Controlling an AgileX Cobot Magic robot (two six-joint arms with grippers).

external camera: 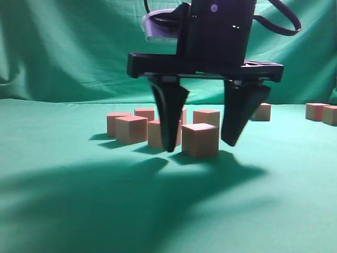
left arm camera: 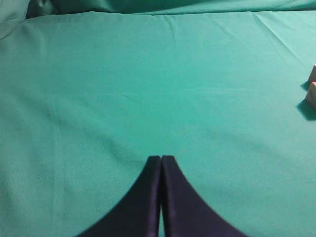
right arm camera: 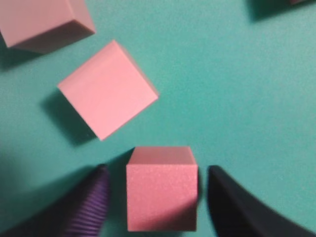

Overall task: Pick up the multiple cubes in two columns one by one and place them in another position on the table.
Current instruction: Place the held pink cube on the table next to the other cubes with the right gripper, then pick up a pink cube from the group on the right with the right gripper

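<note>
One cube [right arm camera: 162, 190] sits on table [external camera: 79, 211] between right gripper [external camera: 202, 145] fingers, jaws spread, not touching: release step. Next: lift clear. Left gripper [left arm camera: 161, 159] closed, empty.

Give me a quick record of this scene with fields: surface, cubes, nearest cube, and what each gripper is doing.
surface: green cloth table
cubes: cluster behind the right gripper, three more far right
nearest cube: cube resting on the table between the right gripper's fingers, gaps on both sides
right gripper: right gripper open, straddling that cube, not clamping it
left gripper: left gripper shut, holding nothing, over bare cloth
</note>
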